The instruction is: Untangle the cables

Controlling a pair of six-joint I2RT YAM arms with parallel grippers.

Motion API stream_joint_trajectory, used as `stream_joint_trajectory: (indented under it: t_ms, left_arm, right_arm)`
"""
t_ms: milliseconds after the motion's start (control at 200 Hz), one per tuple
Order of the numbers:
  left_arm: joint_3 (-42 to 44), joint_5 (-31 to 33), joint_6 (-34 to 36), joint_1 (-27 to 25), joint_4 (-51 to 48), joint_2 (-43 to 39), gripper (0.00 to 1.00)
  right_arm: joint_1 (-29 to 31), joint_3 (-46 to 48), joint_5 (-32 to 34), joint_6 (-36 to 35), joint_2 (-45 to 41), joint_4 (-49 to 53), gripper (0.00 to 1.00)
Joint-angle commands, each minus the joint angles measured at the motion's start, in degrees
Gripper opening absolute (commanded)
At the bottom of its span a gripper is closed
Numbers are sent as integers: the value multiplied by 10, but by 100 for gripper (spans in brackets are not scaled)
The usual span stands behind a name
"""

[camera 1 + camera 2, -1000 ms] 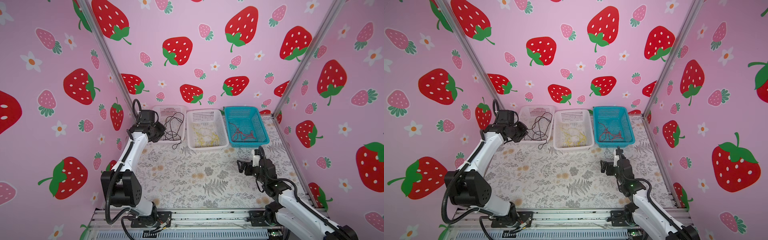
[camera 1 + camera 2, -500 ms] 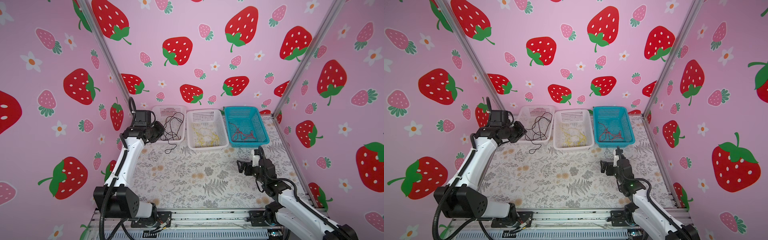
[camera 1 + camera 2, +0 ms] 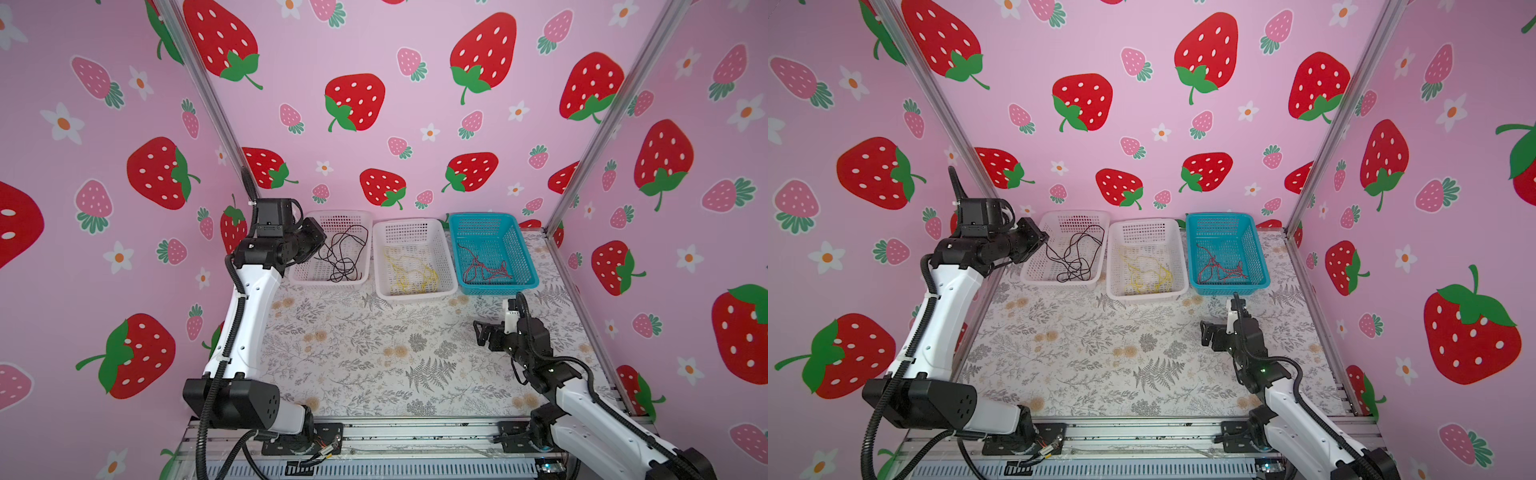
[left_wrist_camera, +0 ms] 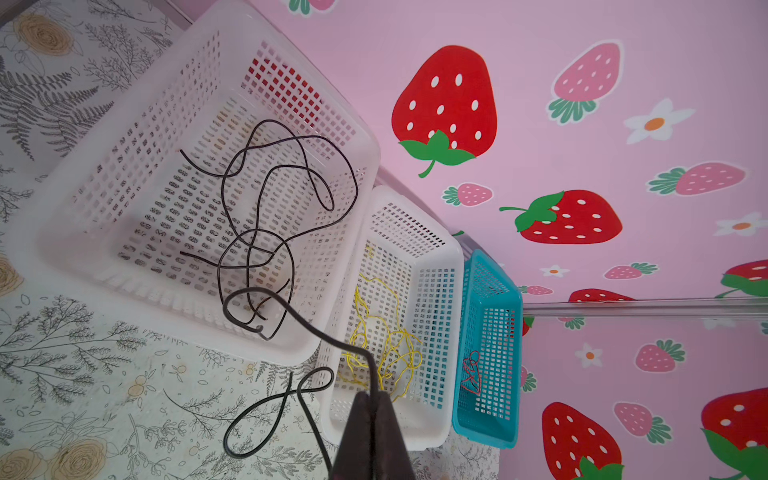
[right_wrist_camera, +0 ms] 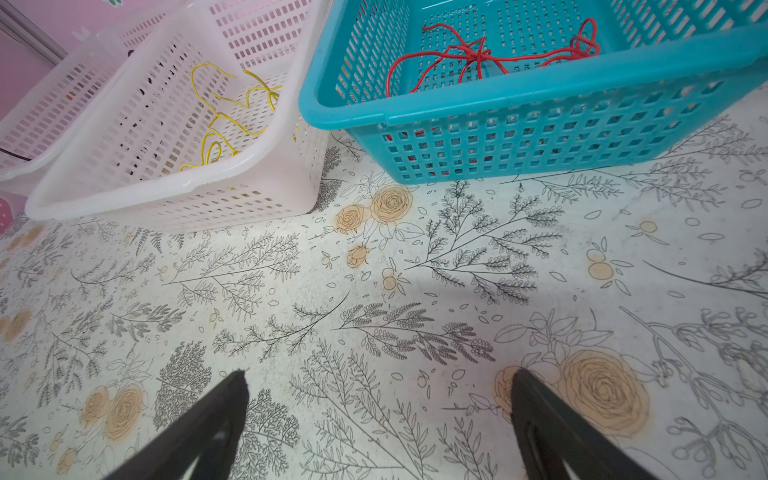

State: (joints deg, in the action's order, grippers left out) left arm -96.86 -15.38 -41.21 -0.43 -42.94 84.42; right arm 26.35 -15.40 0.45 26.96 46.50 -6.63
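In both top views the left pincer [image 3: 319, 244] has risen, drawing the black cable's [image 3: 343, 257] trailing end back over its basket [image 3: 328, 286], so placement looks close; yellow cable [image 3: 409, 272] and red cable [image 3: 482, 268] lie in theirs. Left wrist view: left pincer [image 4: 372, 395] clamped on the black cable, a loop dangling by the basket rim. Right wrist view: right pincer [image 5: 378, 378] gapes empty over open desk [image 5: 374, 270].

No text, label, brand or number can be read on anything here
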Motion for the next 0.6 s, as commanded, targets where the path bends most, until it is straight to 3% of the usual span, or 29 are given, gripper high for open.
stream_joint_trajectory:
  t_ms: [0,590]
  left_arm:
    - [-47,9,19,1,-15,24,0]
    - [-188,66,82,5,3,152,0]
  right_arm:
    - [4,5,4,1,2,-10,99]
    - [5,4,5,1,0,-9,99]
